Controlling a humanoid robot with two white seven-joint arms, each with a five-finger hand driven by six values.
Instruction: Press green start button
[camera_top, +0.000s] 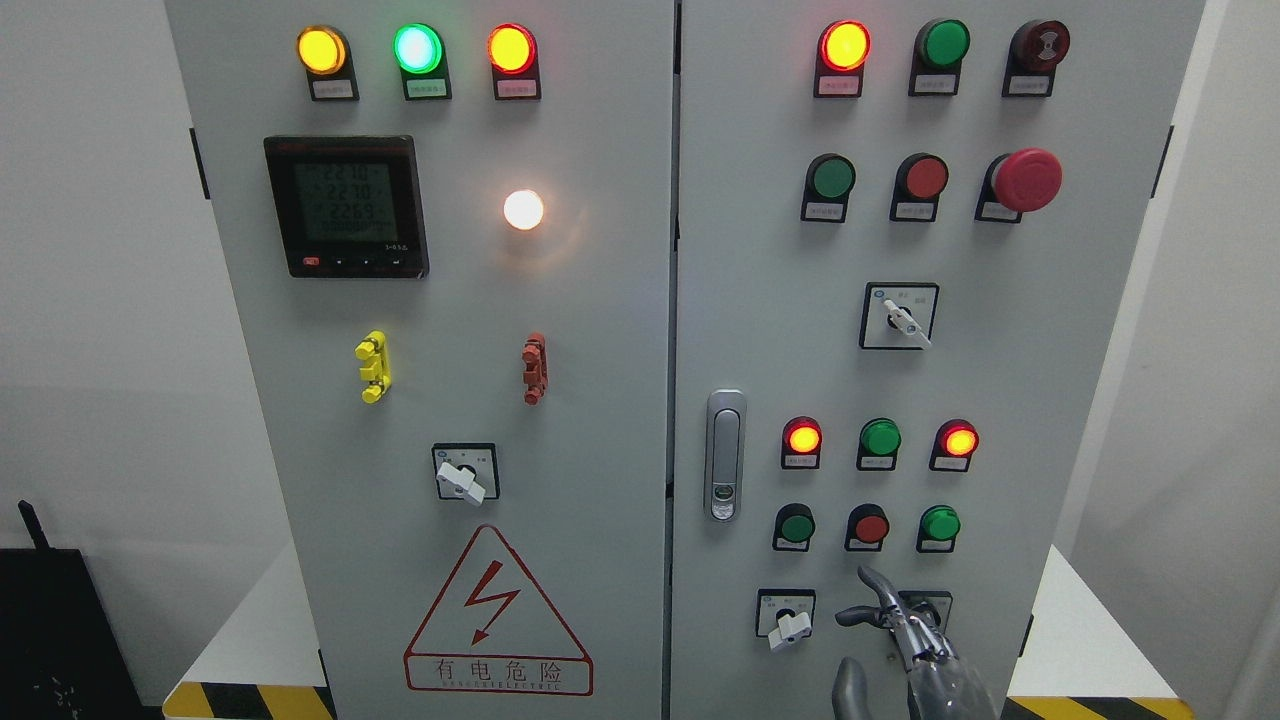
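Right hand (905, 625) hangs low on the cabinet's right door (1080, 400), fingers spread and holding nothing, index up toward the green start button (797, 526) (my guess), probably lining up the press.

A grey electrical cabinet (600, 300) with 2 doors fills the frame. On the right door, lower centre, a row of 3 buttons: green button (797, 526), red button (871, 527), green unlit button (940, 523). Just below them, at the bottom right, the right hand (900, 625) rises from the bottom edge, fingers spread, one fingertip pointing up under the red button without touching it. A white knob switch (788, 625) sits just left of the hand.
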